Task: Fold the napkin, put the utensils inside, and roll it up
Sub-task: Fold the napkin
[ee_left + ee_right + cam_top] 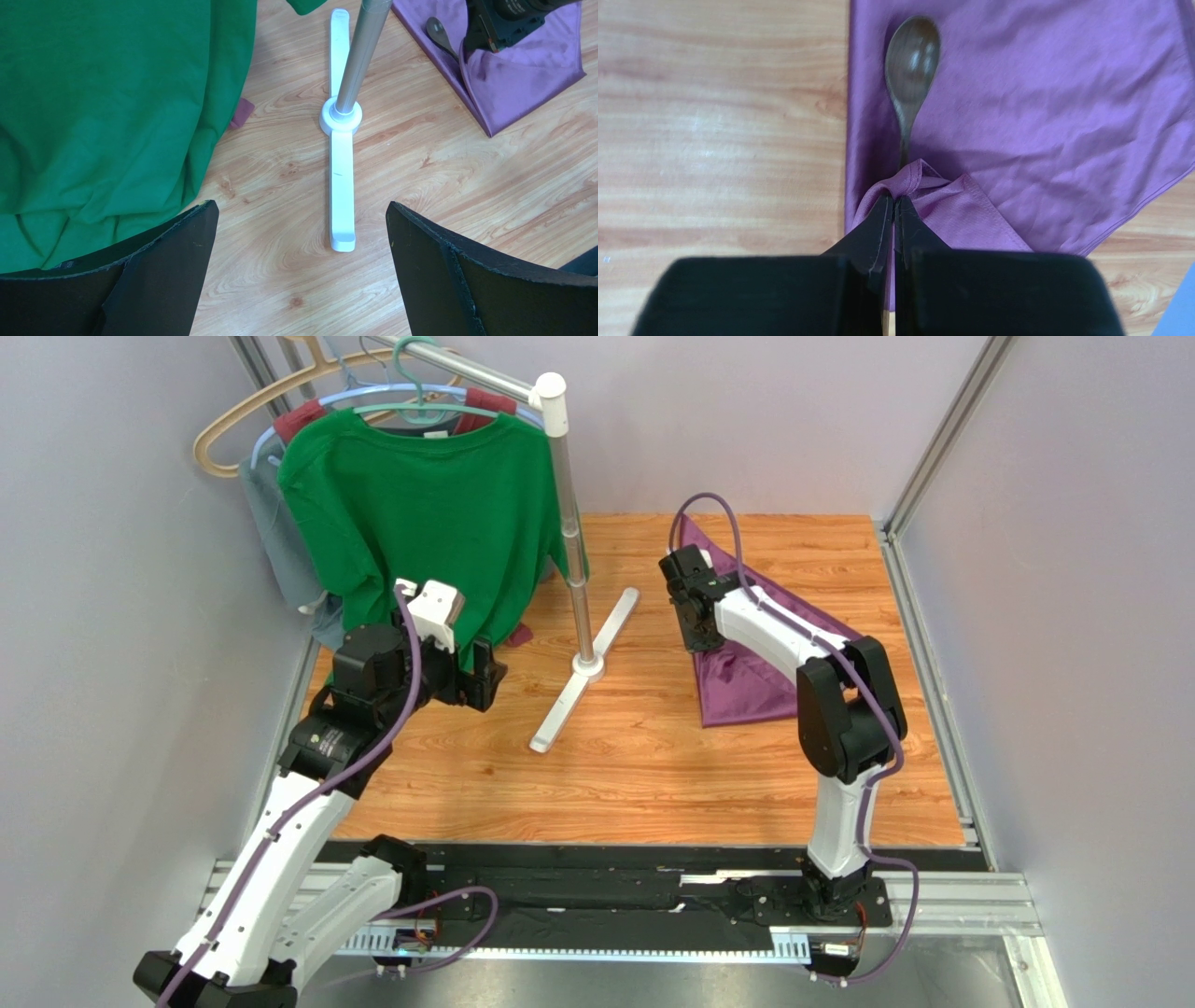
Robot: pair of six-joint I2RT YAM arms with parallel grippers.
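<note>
napkin (1053, 105) fold pinched by right claw (894, 210), arm stretched forward, over spoon (912, 63).

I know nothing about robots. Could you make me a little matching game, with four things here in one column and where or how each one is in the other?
Things:
1. spoon
2. napkin
3. shirt
4. left gripper

States:
A. hanging on the rack
B. open, holding nothing
C. lying on the napkin
D. pinched by the right gripper

Pairs: 1-C, 2-D, 3-A, 4-B.
</note>
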